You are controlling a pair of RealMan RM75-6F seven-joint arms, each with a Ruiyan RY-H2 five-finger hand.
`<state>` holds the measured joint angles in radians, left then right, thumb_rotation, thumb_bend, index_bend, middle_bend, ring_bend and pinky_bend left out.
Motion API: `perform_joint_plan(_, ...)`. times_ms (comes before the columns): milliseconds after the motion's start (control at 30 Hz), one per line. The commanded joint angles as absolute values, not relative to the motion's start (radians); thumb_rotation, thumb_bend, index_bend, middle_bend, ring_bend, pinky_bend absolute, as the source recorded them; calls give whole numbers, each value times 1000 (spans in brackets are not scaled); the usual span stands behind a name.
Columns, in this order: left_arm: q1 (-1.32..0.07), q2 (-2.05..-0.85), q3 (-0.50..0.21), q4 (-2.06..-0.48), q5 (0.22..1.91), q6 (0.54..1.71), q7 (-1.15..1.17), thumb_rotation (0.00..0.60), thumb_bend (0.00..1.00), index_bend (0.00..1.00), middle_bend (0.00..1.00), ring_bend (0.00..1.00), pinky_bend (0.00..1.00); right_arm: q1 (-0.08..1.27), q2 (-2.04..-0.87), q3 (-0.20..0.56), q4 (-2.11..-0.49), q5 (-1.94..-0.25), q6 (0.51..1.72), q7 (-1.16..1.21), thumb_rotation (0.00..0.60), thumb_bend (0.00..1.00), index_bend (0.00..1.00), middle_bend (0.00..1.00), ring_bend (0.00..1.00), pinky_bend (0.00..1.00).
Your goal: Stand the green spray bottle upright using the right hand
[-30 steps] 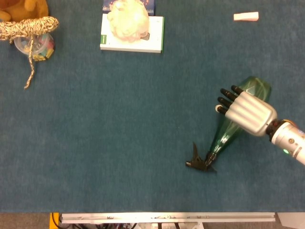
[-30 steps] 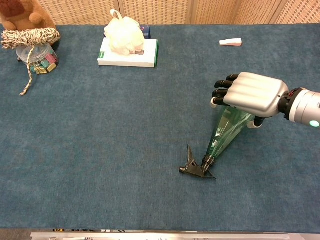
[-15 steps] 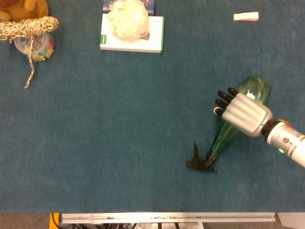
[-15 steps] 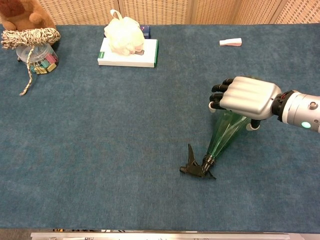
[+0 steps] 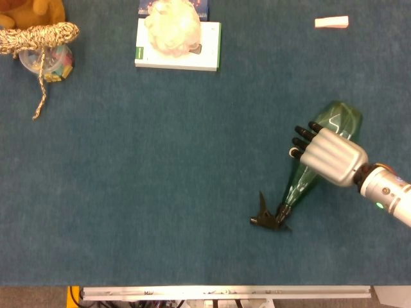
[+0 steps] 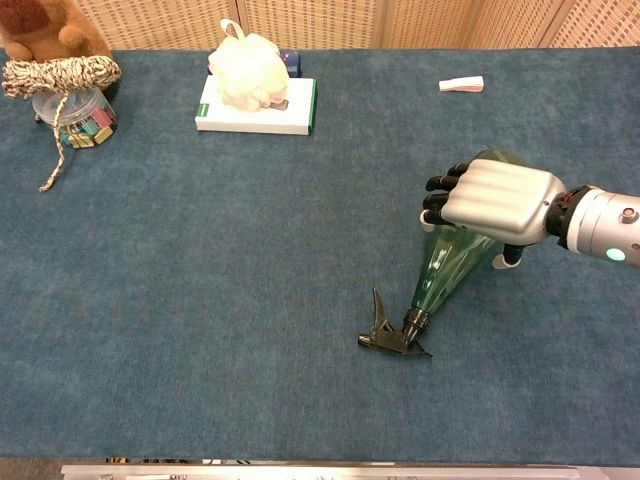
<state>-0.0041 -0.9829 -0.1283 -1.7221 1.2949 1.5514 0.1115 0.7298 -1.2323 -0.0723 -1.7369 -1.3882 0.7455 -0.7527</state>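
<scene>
- Here, a translucent green plastic spray bottle (image 5: 307,178) lies on its side on the blue carpeted bench (image 5: 160,179), toward the right, its black trigger nozzle (image 5: 268,216) pointing at the near edge.
- The silver right hand (image 5: 327,154) lies over the bottle's wide body, black fingers (image 5: 302,141) not yet closed around it, the thumb (image 6: 505,258) on the other side.
- At the far edge, a cream mesh bath sponge (image 5: 172,25) rests on a white box (image 5: 180,54).

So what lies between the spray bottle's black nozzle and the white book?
Only bare blue cloth. In the head view nothing sits between the nozzle and the book.
</scene>
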Motion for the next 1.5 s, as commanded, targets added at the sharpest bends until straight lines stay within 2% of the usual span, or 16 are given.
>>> perform_joint_plan(33,-4,-984,-129,-1721,1292,1552,115,600,47,441,319,194,377,733,-1236,-72,-1733,-1382,744,-755,600,12,302,266,126,212)
perform_joint_plan(200,-3,-983,-133,-1722,1290,1557,104,600,48,441,321,194,377,743,-1254,-80,-1712,-1370,730,-774,600,12,353,282,140,212)
perform_joint_plan(433,-2,-984,-136,-1723,1284,1559,108,600,48,441,322,194,377,746,-1277,-85,-1694,-1380,742,-767,600,13,370,357,210,215)
perform_joint_plan(767,0,-985,-136,-1725,1286,1565,106,600,48,441,322,194,377,734,-1279,-92,-1675,-1428,783,-720,600,13,458,453,328,251)
perform_joint_plan(1133,0,-988,-138,-1725,1288,1569,107,600,48,441,323,194,378,691,-1242,-79,-1661,-1454,872,-633,600,13,468,461,337,252)
perform_joint_plan(1500,0,-1004,-142,-1715,1293,1581,110,600,48,441,320,194,380,607,-1262,-25,-1571,-1473,1042,-415,600,13,468,462,337,252)
